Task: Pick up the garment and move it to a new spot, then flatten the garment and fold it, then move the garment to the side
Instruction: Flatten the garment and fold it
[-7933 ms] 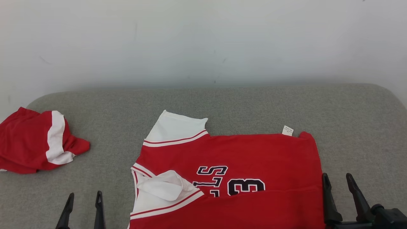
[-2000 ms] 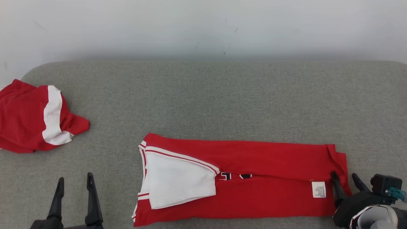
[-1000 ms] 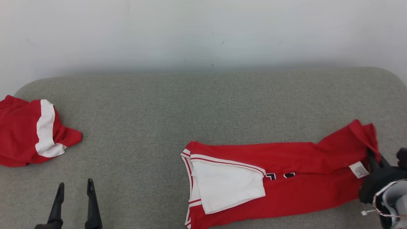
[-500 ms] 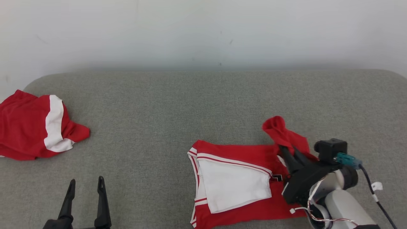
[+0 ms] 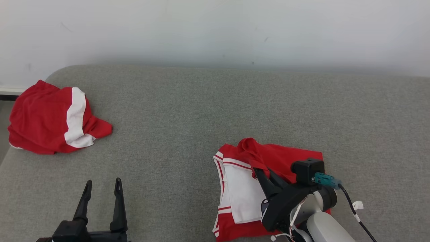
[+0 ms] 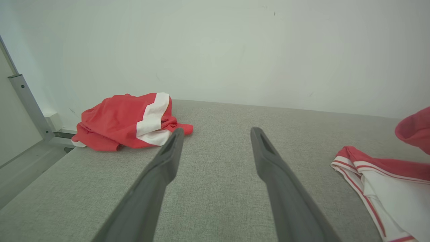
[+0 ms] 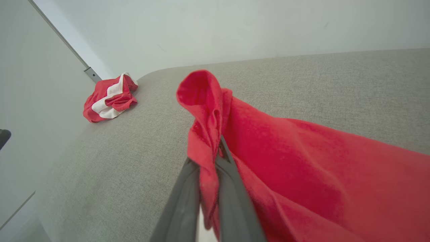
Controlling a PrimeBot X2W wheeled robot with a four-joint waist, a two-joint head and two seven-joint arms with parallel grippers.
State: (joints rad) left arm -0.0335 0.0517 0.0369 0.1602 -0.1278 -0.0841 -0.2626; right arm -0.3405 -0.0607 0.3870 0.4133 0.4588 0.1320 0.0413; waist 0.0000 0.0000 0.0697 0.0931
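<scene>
The garment (image 5: pixel 289 156) is a red jersey with white striped sleeves, lying at the front right of the grey cushion (image 5: pixel 201 111). My right gripper (image 5: pixel 263 172) is shut on its red hem end, held bunched and raised over the collar end, so the body lies doubled over. The right wrist view shows the red cloth (image 7: pixel 302 168) pinched between the right gripper (image 7: pixel 215 153) fingers. My left gripper (image 5: pixel 102 185) stands open and empty at the front left, well clear of the garment (image 6: pixel 386 188), and the left wrist view shows the left gripper (image 6: pixel 216 131) over bare cushion.
A second crumpled red and white garment (image 5: pixel 50 124) lies at the cushion's far left edge, also seen as the crumpled garment (image 6: pixel 127 121) and the crumpled garment (image 7: pixel 107 99). A white wall (image 5: pixel 215 30) backs the cushion. A metal frame post (image 6: pixel 27 101) stands at the left.
My right gripper has carried the garment's hem end leftward, up and over toward the collar, doubling the long strip. The head camera has shifted. The left gripper stays open.
</scene>
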